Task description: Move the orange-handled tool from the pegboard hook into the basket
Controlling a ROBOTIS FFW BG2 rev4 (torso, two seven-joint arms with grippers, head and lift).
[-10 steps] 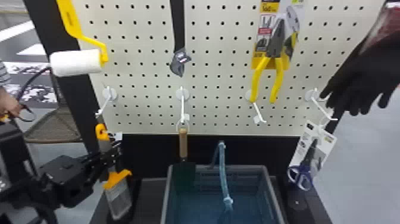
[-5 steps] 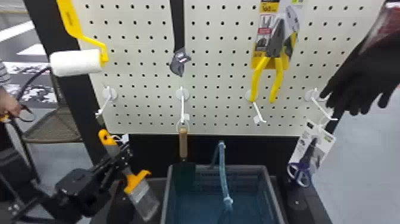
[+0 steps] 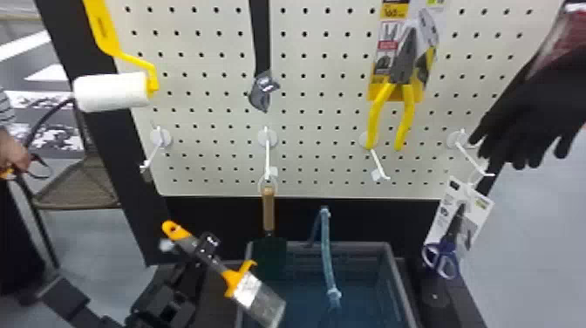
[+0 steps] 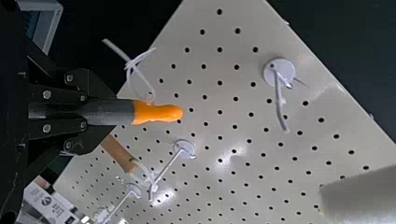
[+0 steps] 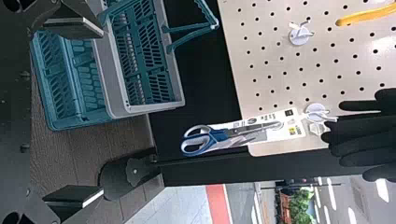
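Pegboard (image 3: 305,109) is spanning the upper frame; at lower left, the left hand (image 3: 204,251) is gripping the orange-handled tool (image 3: 257,294), angled near the basket's (image 3: 403,288) left rim. Transfer is seemingly underway, the next move calling for centring, then lowering

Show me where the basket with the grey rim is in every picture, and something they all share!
Head view: bottom middle, below the pegboard; basket.
Left wrist view: just a corner of the basket, past the left fingers.
Right wrist view: basket beside one of the right fingers.
Shared landmark: the pegboard, full of little holes.
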